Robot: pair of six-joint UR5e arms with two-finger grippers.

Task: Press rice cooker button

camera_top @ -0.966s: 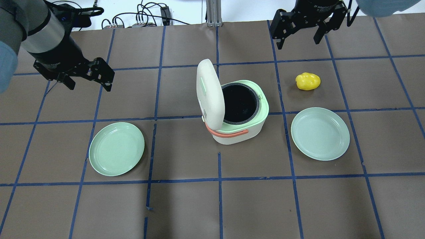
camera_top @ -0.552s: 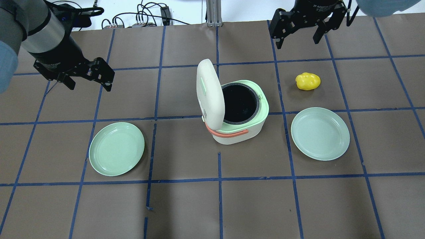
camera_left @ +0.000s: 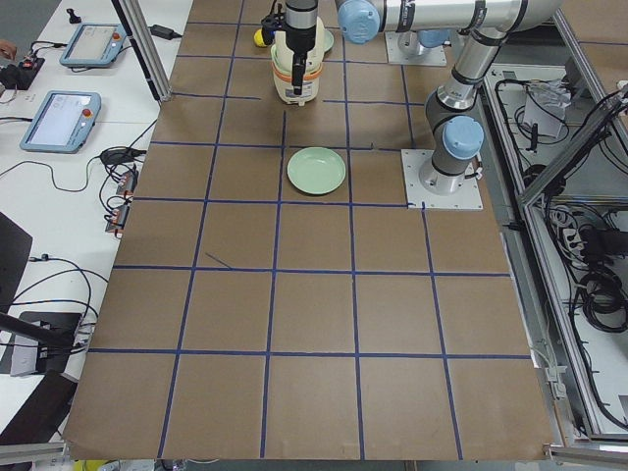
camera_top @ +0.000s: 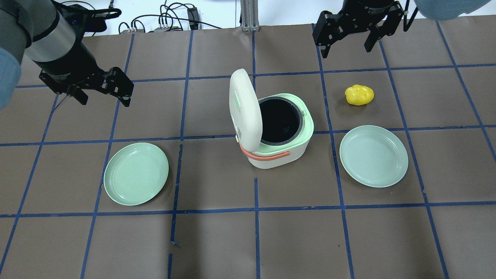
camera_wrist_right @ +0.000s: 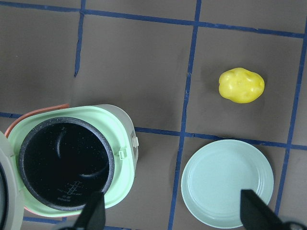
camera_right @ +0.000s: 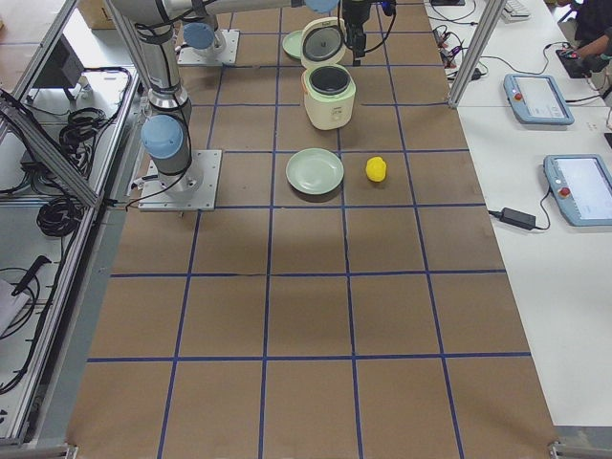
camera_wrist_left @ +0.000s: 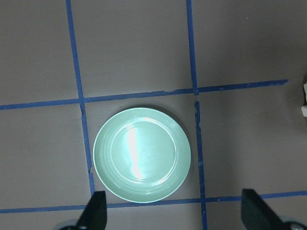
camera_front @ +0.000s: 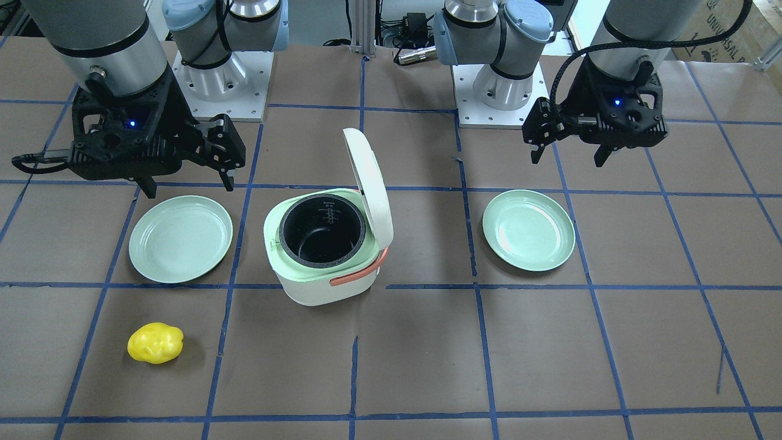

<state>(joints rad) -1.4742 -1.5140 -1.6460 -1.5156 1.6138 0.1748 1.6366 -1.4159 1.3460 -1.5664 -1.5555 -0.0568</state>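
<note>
My left gripper (camera_top: 104, 99) hangs wide open and empty over the far left of the table (camera_top: 217, 240), beyond the left green plate (camera_top: 136, 173). At the centre I see the rice cooker (camera_top: 281, 153), its lid (camera_top: 244, 108) standing upright and its black pot (camera_top: 279, 122) exposed. Right of it lie a yellow potato (camera_top: 359, 95) and, nearer, the right green plate (camera_top: 373, 155). My right gripper (camera_top: 346, 50) hovers spread and empty beyond the potato.

We see a brown paper-covered worktop (camera_top: 217, 240) gridded with blue tape. At the centre of the overhead view stands a white and mint-green rice cooker (camera_top: 279, 157), its lid raised. A pale green round plate (camera_top: 136, 173) lies lower left. A second pale green round plate (camera_top: 373, 155) lies right of centre, with a lumpy yellow potato-shaped object (camera_top: 359, 95) above it, apart.
</note>
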